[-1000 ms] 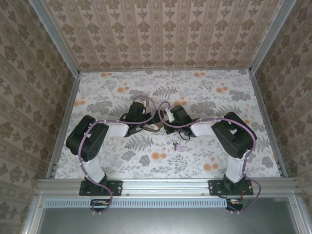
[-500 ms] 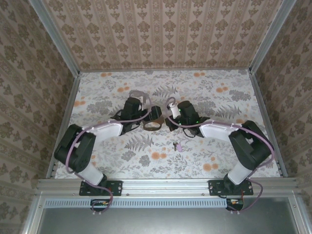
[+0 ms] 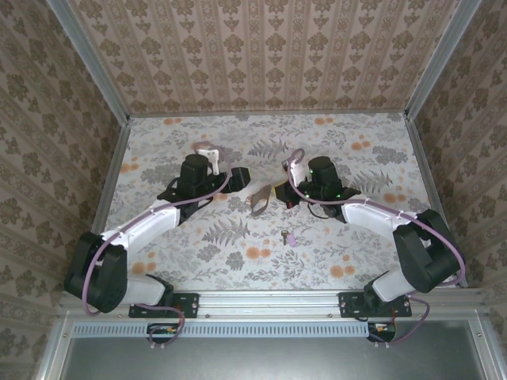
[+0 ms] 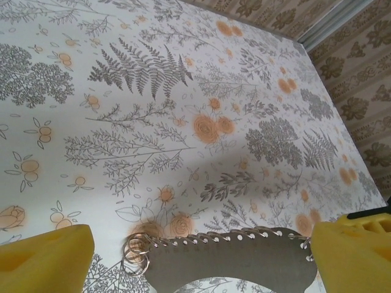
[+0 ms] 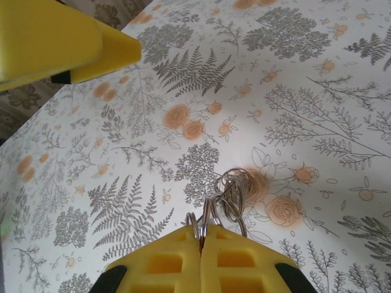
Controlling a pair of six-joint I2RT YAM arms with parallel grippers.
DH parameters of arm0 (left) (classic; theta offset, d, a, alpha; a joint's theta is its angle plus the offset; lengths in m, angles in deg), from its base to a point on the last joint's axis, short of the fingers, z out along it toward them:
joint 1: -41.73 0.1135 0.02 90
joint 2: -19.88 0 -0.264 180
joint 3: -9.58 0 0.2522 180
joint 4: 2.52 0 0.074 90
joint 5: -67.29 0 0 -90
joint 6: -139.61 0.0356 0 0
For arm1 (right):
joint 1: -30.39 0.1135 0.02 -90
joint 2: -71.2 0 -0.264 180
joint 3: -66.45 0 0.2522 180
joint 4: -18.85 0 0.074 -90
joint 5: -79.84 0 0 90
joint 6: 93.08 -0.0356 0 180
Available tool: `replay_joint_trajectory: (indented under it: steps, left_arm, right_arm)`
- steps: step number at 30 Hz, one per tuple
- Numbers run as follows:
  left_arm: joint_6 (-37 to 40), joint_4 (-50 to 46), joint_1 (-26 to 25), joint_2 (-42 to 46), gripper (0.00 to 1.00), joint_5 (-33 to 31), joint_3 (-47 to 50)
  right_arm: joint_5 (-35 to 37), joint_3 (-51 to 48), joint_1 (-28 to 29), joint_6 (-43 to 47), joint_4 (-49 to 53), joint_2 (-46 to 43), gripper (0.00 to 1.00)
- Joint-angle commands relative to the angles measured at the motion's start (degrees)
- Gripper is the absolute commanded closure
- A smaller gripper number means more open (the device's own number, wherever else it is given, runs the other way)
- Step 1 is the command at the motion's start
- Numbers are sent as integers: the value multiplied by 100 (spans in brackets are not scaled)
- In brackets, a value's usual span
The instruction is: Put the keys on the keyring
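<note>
As the overhead view lays it out, we enter first the floral-printed tabletop (image 3: pixel 158 150), walled on three sides by patterned panels. Next, two arms: the left arm (image 3: pixel 150 226) and the right arm (image 3: pixel 380 218) both reach inward to the middle of the tabletop, their ends near one another. Left pincer (image 4: pixel 200 239): released, its yellow fingers (image 4: pixel 43 256) standing wide to either side of the keyring (image 4: pixel 244 262); we cannot tell whether either finger touches it. Right pincer (image 5: pixel 201 241): clenched, its yellow fingers pressed together on the small metal rings (image 5: pixel 234 190) at one end of the keyring. Keyring: a grey-brown loop with a stitched edge and a hollow middle, placed between the two pincers. Smallest item, the key (image 3: pixel 288 236): silvery with a pinkish head, flat on the tabletop nearer the arm bases, apart from the keyring and from both pincers.
</note>
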Motion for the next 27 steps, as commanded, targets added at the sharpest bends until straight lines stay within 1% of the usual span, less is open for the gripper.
replay_joint_trajectory:
  steps: [1, 6, 10, 13, 17, 20, 26, 27]
  left_arm:
    - [226, -150, 26, 54, 6, 149, 126]
    - [192, -155, 17, 45, 5, 150, 210]
    - [159, -163, -19, 34, 4, 137, 241]
    - [166, -198, -58, 29, 3, 89, 241]
    - [173, -173, -117, -41, 2, 71, 250]
    - [177, -155, -166, -75, 2, 46, 265]
    - [125, -87, -247, -67, 1, 35, 303]
    - [115, -58, -269, -72, 1, 44, 312]
  right_arm:
    - [-73, -99, -15, -156, -257, -31, 100]
    - [524, -377, -9, -456, -401, 261, 100]
    - [738, -735, 9, -773, -735, 461, 100]
    - [754, -905, 82, -966, -1025, 718, 100]
    - [823, -879, 247, -1056, -1170, 1135, 100]
    - [845, -835, 266, -1107, -1226, 1407, 100]
    - [908, -811, 266, -1130, -1152, 1563, 100]
    - [926, -825, 266, -1149, -1143, 1560, 96]
